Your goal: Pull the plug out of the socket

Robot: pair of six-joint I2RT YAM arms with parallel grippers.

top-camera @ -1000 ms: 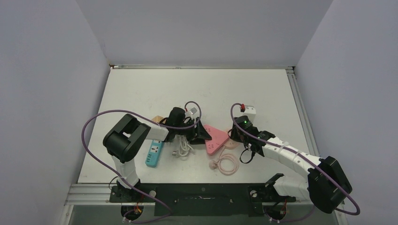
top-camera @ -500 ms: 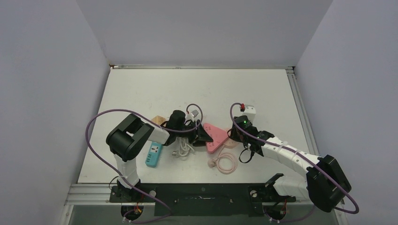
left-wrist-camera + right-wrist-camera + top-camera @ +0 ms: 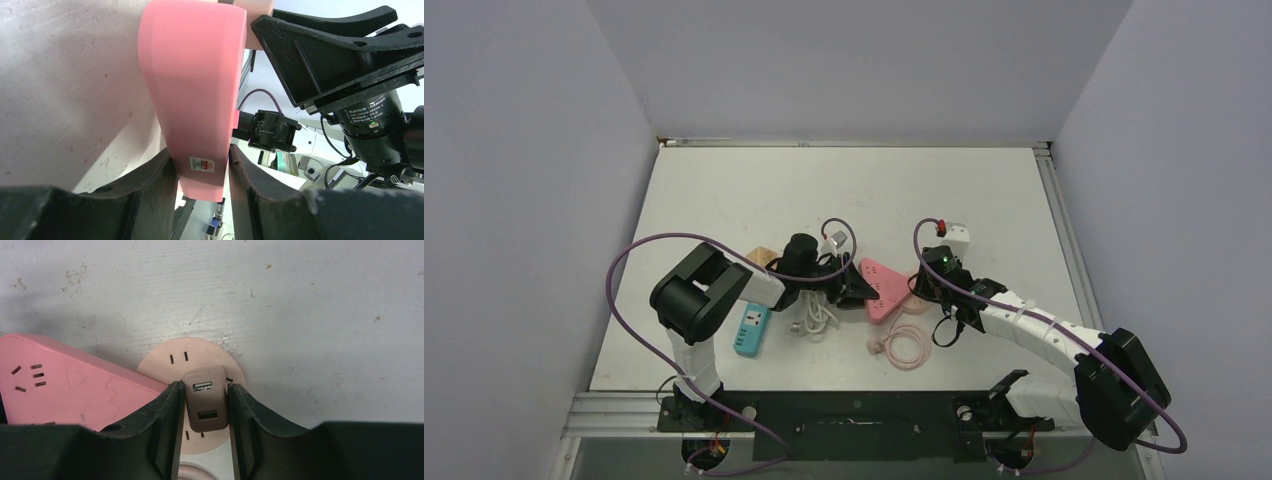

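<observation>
Right gripper [image 3: 204,390]: fingers [image 3: 162,420] pinching the plug [image 3: 205,399] from both sides, pads tight on its flanks. The plug is beige with two USB ports facing the wrist camera, and sits upright between the fingertips, seated in the socket [image 3: 210,351]. The socket is a round pale-pink disc flat on the table [image 3: 310,305] directly under the gripper. Slot pairs show just ahead of the plug.

Pink strip [image 3: 60,385]: triangular, just left of the right fingers, its edge overlapping the socket's rim.

Left gripper [image 3: 202,160]: fingers [image 3: 150,185] clamped on the narrow end of the pink strip, which runs forward from the fingertips. Whether the strip is lifted or flat, cannot tell.

Top view: the two grippers face each other across the strip, left gripper [image 3: 854,285] and right gripper [image 3: 927,287]. A white cable [image 3: 814,315] and blue strip [image 3: 749,328] lie nearside of the left wrist. A pink cable coil [image 3: 907,345] lies just nearside of the right gripper.
</observation>
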